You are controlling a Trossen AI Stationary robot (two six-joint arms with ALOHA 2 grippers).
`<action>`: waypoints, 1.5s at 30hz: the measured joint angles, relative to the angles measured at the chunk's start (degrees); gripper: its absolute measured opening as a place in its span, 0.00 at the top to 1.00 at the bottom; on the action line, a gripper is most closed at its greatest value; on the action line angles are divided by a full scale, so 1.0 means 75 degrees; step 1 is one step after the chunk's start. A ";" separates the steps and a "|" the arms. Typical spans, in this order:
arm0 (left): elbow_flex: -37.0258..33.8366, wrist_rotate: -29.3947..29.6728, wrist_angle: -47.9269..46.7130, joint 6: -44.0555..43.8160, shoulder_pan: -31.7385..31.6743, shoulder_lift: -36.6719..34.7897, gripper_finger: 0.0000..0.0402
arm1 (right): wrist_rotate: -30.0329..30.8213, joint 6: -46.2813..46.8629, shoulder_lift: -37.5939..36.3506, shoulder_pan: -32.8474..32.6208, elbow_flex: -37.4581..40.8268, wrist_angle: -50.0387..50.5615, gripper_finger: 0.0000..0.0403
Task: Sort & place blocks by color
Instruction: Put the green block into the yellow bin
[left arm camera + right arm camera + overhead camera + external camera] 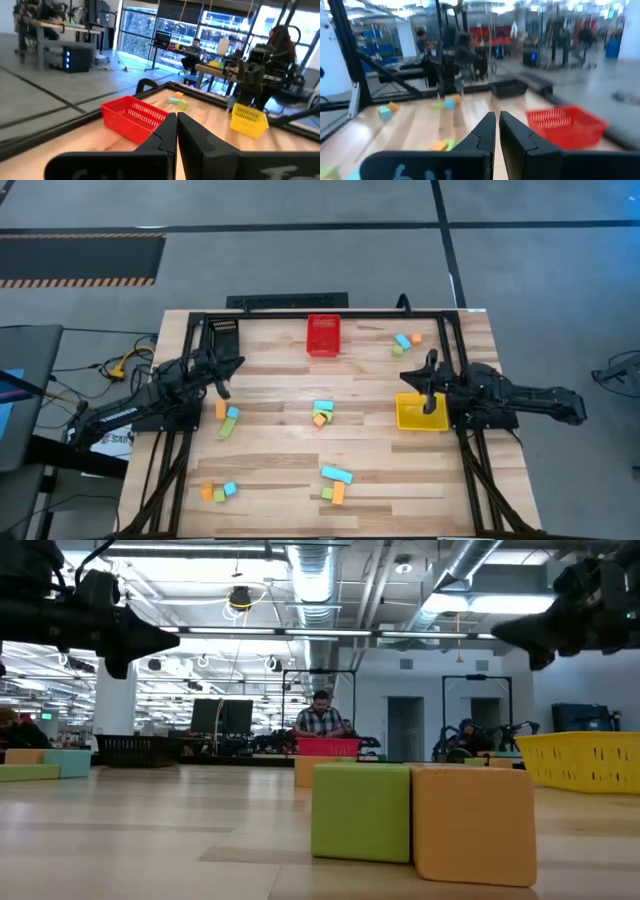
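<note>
Small orange, light blue and light green blocks lie in loose groups on the wooden table: one by the left arm (pixel 227 418), one at the middle (pixel 321 413), one at the far right (pixel 407 341) and two near the front (pixel 217 491) (pixel 335 483). In the low view a green block (pixel 360 812) and an orange block (pixel 472 823) stand side by side, touching. My left gripper (pixel 236 364) (pixel 177 126) hovers high over the table's left side, shut and empty. My right gripper (pixel 406 375) (pixel 497 125) hovers by the yellow bin (pixel 420 412), slightly open and empty.
A red bin (pixel 323 335) stands at the far middle and a black bin (pixel 225 335) in the far left corner. A dark frame (pixel 330 314) runs along the table's far and side edges. A person (pixel 320 715) sits in the room beyond the table.
</note>
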State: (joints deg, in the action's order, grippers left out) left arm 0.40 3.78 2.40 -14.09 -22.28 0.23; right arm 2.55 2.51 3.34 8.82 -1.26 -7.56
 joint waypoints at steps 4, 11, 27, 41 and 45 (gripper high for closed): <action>0.0000 0.0002 0.0173 -0.0217 0.0000 0.0003 1.00 | 0.0098 -0.1014 0.0002 0.0101 0.0000 -0.0402 0.88; 0.0085 -0.0678 0.1440 -0.0005 0.0003 0.0011 1.00 | 0.0598 -0.1600 0.0002 0.0374 -0.0009 -0.1518 0.88; 0.1398 -0.0299 0.2339 0.1881 0.0000 0.3110 0.99 | 0.0712 -0.2076 0.1865 0.1136 -0.1066 -0.0636 0.69; 0.2838 0.0482 0.2106 0.3454 -0.0144 0.6276 0.50 | 0.1793 0.0241 0.6252 0.2355 -0.4204 0.3986 0.32; 0.3061 0.0479 0.2055 0.3454 -0.0325 0.6712 0.37 | 0.1669 -0.0113 0.7646 0.2922 -0.5099 0.5010 0.29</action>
State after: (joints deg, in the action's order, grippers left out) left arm 23.36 7.38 17.82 11.81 -24.72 50.57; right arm 15.07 1.66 60.68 30.73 -39.50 30.01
